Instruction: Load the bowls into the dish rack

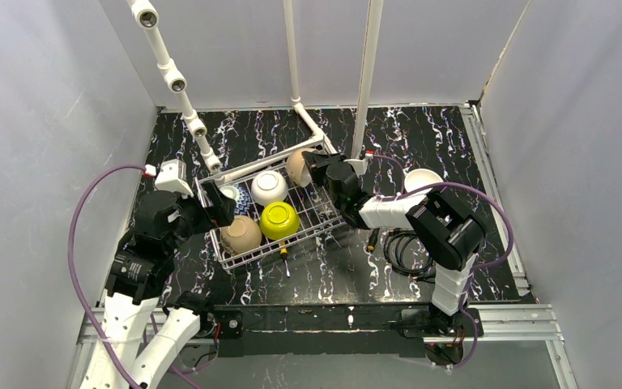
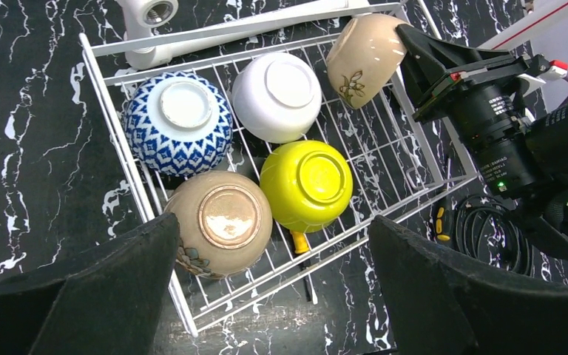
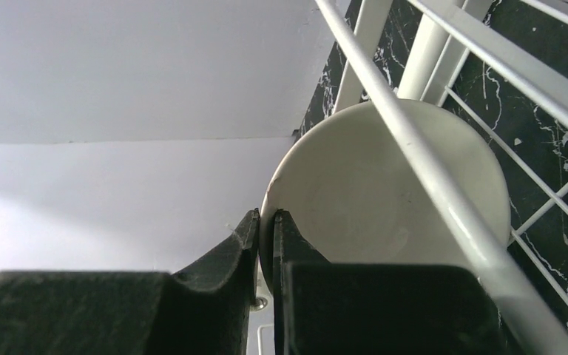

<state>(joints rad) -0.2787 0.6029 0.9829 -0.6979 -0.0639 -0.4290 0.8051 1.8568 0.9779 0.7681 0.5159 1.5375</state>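
Top view: the rack (image 1: 314, 212) lay skewed, left of the worktop's centre, with 5 bowls in it. The blue-white bowl (image 1: 231, 194) and white bowl (image 1: 269, 187) sat along its far side. The near tan bowl (image 1: 241, 235) and yellow-green bowl (image 1: 279, 220) sat along its near side. The far tan bowl (image 1: 296, 166) was at the rack's far right corner, with the right gripper (image 1: 312, 162) on it. The left gripper (image 1: 220, 203) hung over the rack's left end. A 6th bowl (image 1: 423, 178), pale from here, stood on the worktop outside the rack, toward the right edge.

Left wrist: the left gripper's fingers (image 2: 118, 288) were spread wide, holding nothing, above the rack's (image 2: 384, 148) near side. 4 bowls lay upside down, and the far tan bowl (image 2: 362, 55) was tipped on its side.

Right wrist: the right gripper (image 3: 266, 218) was pinched tight on the far tan bowl's (image 3: 355, 192) rim, behind a rack (image 3: 420, 148) wire.
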